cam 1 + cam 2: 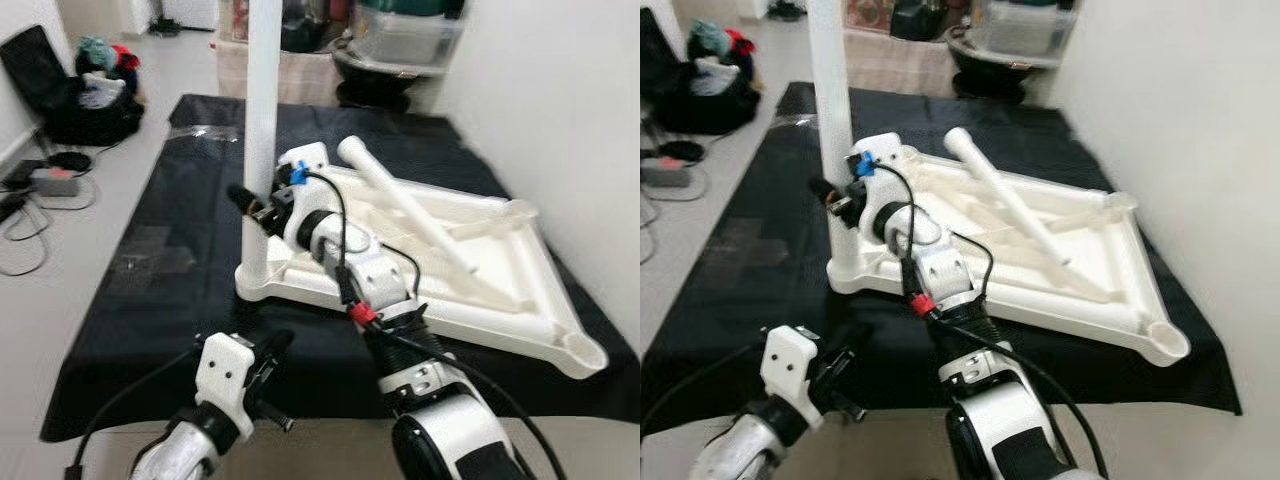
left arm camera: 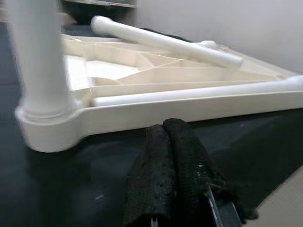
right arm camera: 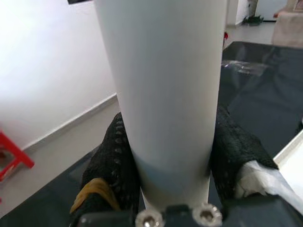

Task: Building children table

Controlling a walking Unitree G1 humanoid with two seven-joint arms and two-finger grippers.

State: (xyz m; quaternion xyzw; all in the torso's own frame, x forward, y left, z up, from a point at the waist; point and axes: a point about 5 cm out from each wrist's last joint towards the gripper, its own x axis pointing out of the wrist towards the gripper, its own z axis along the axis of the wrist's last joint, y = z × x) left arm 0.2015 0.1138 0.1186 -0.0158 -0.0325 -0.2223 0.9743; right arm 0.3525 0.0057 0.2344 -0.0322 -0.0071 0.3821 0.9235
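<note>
The right claw (image 3: 168, 189) clamps the upright white leg (image 1: 263, 120), seated in the overturned tabletop's (image 1: 500, 290) 9 o'clock corner on the black mat (image 1: 180, 250). The left claw (image 2: 177, 156) hovers pressed together at 6 o'clock.

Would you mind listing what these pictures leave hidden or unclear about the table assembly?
- Top of the upright leg: cut off by the upper edge in both eye views.
- Whether that leg is fully seated in the tabletop corner socket: the joint is too blurred in the left wrist view.
- Right gripper fingertips: hidden behind the leg in the right wrist view.
- Boxes at the back: blurred.
</note>
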